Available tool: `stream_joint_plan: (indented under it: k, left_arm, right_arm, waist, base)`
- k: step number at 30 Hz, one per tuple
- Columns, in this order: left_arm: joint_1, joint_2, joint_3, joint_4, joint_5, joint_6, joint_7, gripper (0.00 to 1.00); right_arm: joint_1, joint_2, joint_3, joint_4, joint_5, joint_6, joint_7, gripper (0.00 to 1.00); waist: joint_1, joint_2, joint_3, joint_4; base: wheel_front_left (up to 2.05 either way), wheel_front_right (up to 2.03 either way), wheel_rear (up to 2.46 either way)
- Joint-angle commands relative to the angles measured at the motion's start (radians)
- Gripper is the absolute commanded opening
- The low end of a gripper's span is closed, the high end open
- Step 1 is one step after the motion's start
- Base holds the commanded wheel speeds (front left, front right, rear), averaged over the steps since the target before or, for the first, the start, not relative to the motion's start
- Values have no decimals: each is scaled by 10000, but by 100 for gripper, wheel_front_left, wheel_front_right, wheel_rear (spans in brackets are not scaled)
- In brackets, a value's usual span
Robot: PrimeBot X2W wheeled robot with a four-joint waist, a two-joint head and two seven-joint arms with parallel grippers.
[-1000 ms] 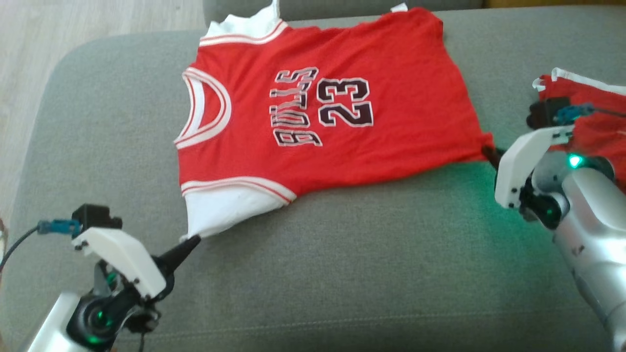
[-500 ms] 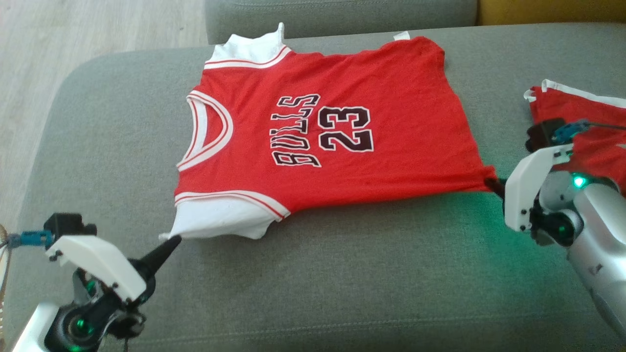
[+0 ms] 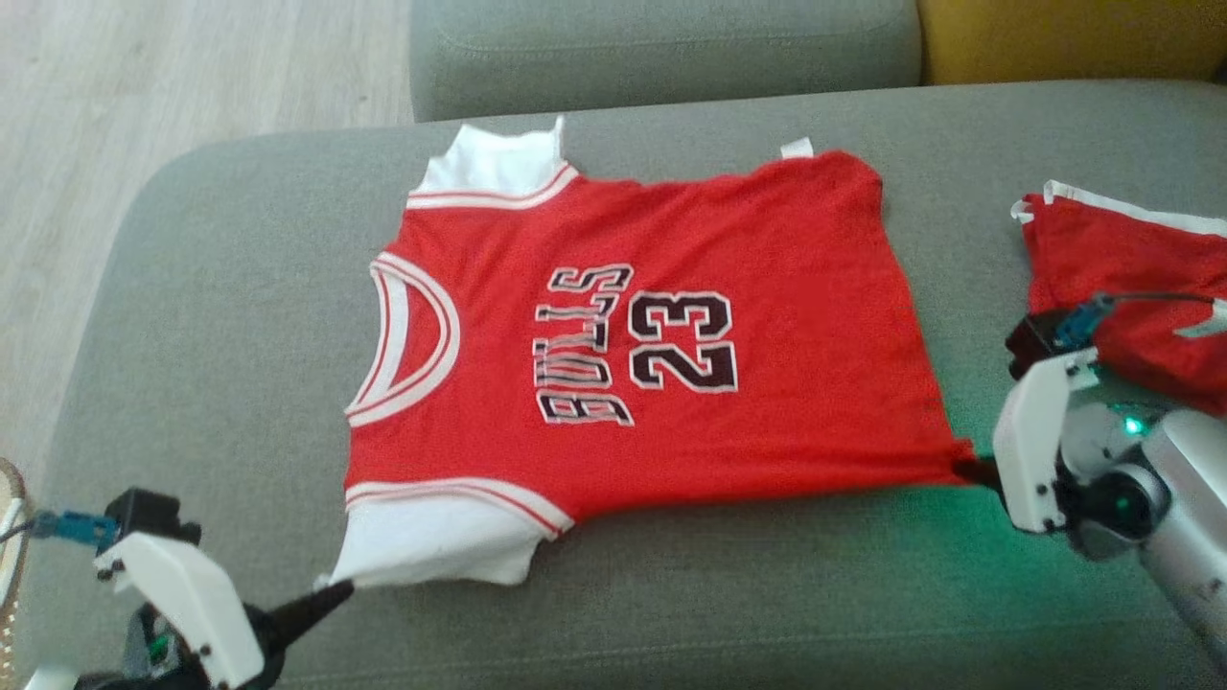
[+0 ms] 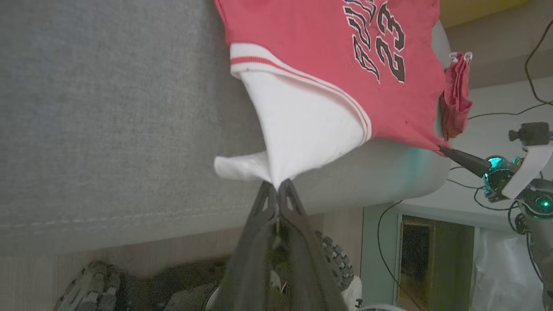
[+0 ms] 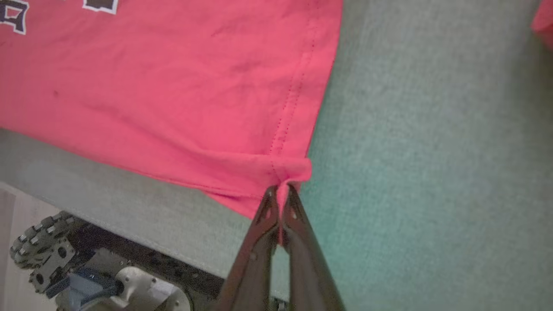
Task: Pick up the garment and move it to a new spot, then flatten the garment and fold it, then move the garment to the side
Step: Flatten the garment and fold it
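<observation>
A red jersey (image 3: 671, 287) with white sleeves and "BULLS 23" in dark letters lies spread flat on the grey sofa seat (image 3: 671, 594), neck to the left. My left gripper (image 3: 337, 586) is shut on the tip of the near white sleeve (image 4: 298, 125), with the jaws pinched together on the cloth (image 4: 276, 186). At the right, my right gripper (image 3: 963, 467) is shut on the near hem corner of the jersey (image 5: 259, 86), and the red fabric bunches between the jaws (image 5: 283, 186).
A second red garment (image 3: 1122, 278) with white trim lies on the seat at the far right, behind my right wrist. The sofa's back cushion (image 3: 661, 48) runs along the top. Wooden floor (image 3: 144, 86) lies beyond the seat's left edge.
The head camera has tilted, so the whole scene sits lower in the picture. Both grippers have pulled the jersey toward the seat's front edge, keeping hold of sleeve and hem corner.
</observation>
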Motion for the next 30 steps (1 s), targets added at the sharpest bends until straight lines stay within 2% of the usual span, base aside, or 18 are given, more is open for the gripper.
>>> stream_joint_plan:
  k: [1, 10, 16, 22, 30]
  left_arm:
    - [-326, 575, 485, -446, -86, -93, 169, 0]
    - [376, 1158, 460, -1119, -438, -259, 800, 0]
    - [637, 1334, 560, -1538, -624, -329, 918, 0]
    - [124, 950, 927, -1782, -1092, -340, 748, 0]
    - [-1069, 751, 1237, -1578, -1234, -307, 714, 0]
  right_arm:
    - [112, -478, 9, -459, 238, -4, 361, 0]
    - [904, -1134, -131, -1379, 785, -4, 2152, 0]
    - [1239, -1328, -650, -1995, 591, -4, 2633, 0]
    - [1093, -983, -1482, -2274, 103, -4, 2365, 0]
    - [579, -311, -2313, -2315, -552, -4, 1988, 0]
  waist:
    - [1, -1, -79, 23]
    - [1, -1, -312, 79]
    - [1, -1, -162, 93]
    - [1, -1, 246, 97]
    - [1, -1, 791, 26]
  base:
    - [0, 0, 0]
    - [0, 0, 0]
    - [0, 0, 0]
    - [0, 0, 0]
    - [0, 0, 0]
